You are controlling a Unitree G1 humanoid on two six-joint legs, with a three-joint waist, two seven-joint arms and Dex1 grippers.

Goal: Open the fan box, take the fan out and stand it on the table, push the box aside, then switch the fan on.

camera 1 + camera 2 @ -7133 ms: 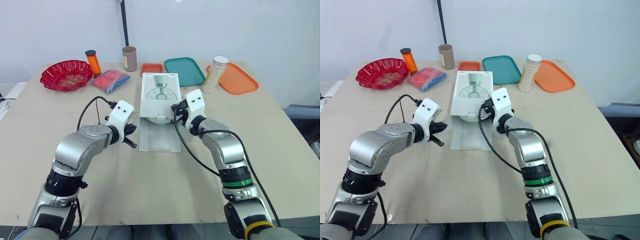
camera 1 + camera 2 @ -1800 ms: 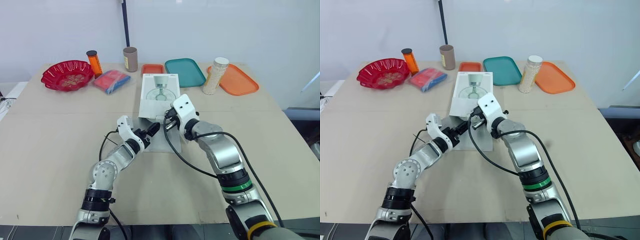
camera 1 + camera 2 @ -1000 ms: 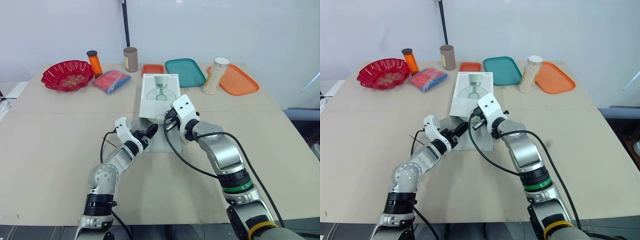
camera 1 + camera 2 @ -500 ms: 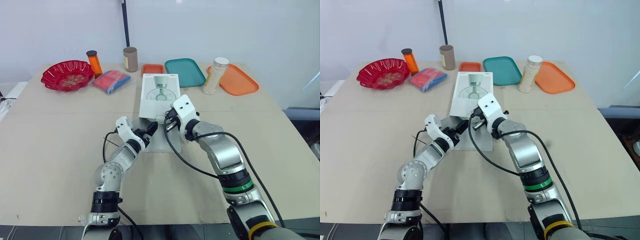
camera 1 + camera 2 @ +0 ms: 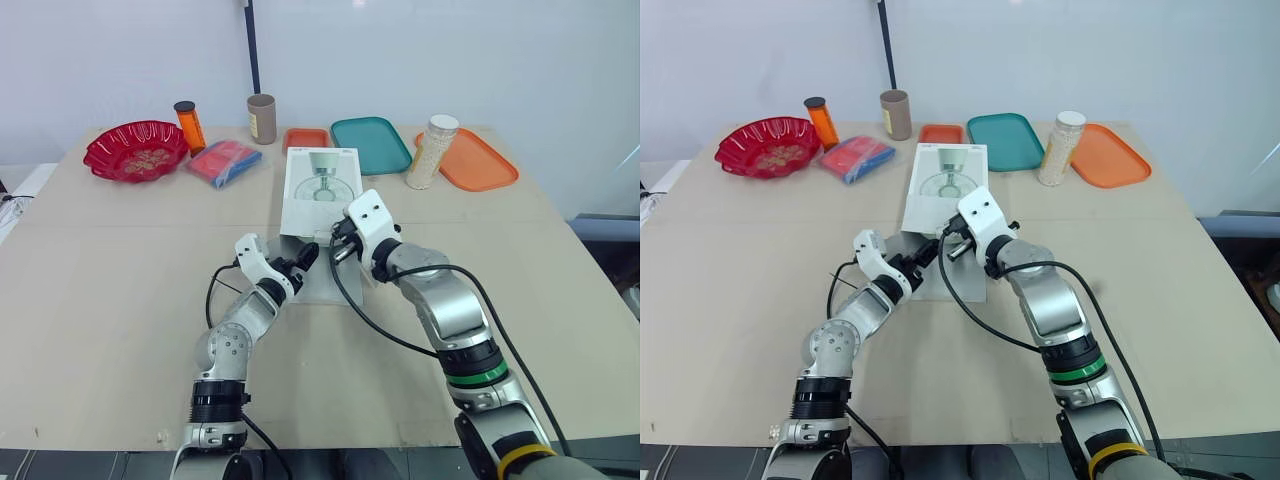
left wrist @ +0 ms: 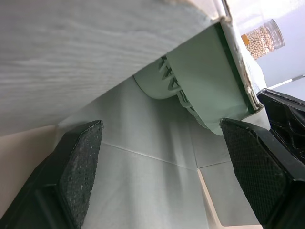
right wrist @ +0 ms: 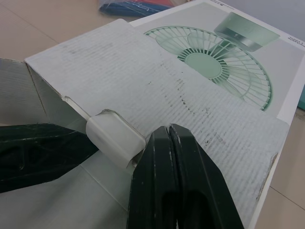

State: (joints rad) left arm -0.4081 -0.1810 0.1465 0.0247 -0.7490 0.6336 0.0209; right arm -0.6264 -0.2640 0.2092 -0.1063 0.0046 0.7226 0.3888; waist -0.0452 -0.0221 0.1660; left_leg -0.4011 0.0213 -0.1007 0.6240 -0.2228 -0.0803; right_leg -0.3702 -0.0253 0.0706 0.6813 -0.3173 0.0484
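Left gripper [image 5: 303, 256], fingers [image 6: 78, 171] spread wide, sits at the open near end of the fan box [image 5: 320, 185] — the pale green fan [image 6: 200, 90] lies inside. Right gripper [image 7: 167, 136], fingers pressed together, rests on the box's top edge. The box lies flat mid-way across the table [image 5: 100, 280].

Fan box [image 5: 945, 185] flat mid-table [image 5: 1160, 290], near end open, flap [image 5: 962, 283] laid out; left gripper [image 5: 922, 255] and right gripper [image 5: 952, 244] close together at the opening.
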